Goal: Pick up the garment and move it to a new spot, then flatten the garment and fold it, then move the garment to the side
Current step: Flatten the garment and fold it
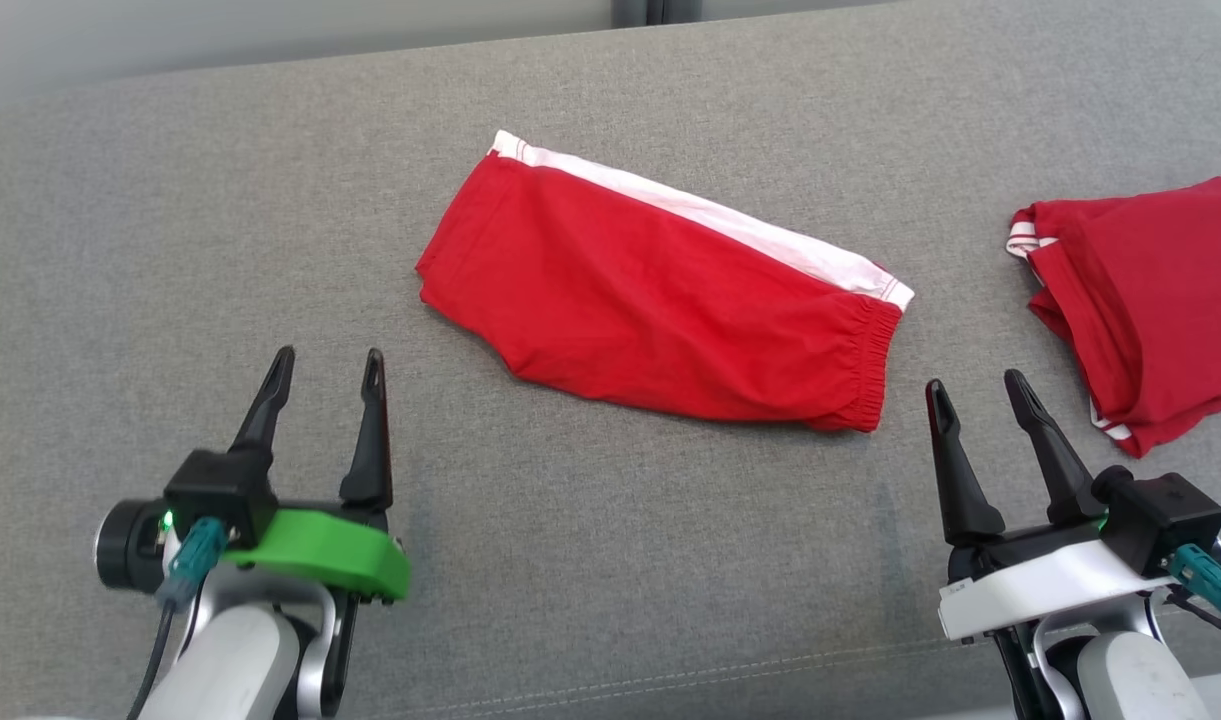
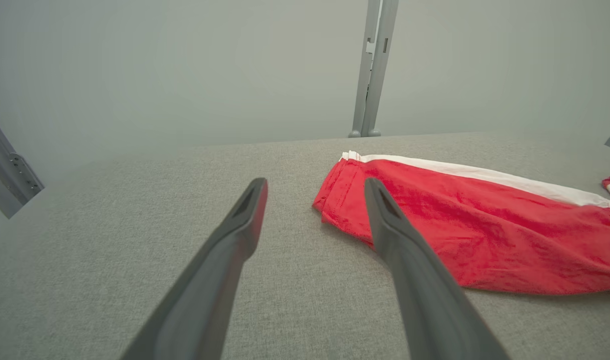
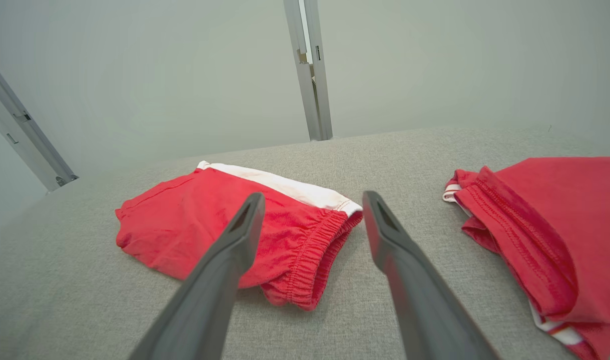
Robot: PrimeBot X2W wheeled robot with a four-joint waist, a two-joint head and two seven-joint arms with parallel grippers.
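Grey woven fabric (image 1: 610,560) covers the whole work surface, with a pale wall (image 2: 185,65) and an upright metal post (image 2: 372,70) beyond its far edge. At the lower left of the head view the left gripper (image 1: 329,352) sits over bare fabric, its two dark fingers spread wide with nothing between them. Its fingertips point toward the near left end of the red shorts (image 1: 660,310), close to them but not touching. The shorts lie flat near the middle of the surface as one long shape, slanting from upper left to lower right in the head view. Their leg hem is at the left end and light wrinkles cross the cloth. A white stripe (image 1: 730,225) runs along their far edge, and the gathered elastic waistband (image 1: 870,365) closes off the right end. Just beyond that waistband, at the lower right, the right gripper (image 1: 973,380) is likewise wide open and empty. Its fingers point up over bare fabric between the shorts and a second red garment (image 1: 1150,300). That second garment is a folded pile with thin white trim at its edges. It lies at the right border of the head view, partly cut off there, and well apart from the shorts. Neither gripper's fingertips touch the fabric surface.
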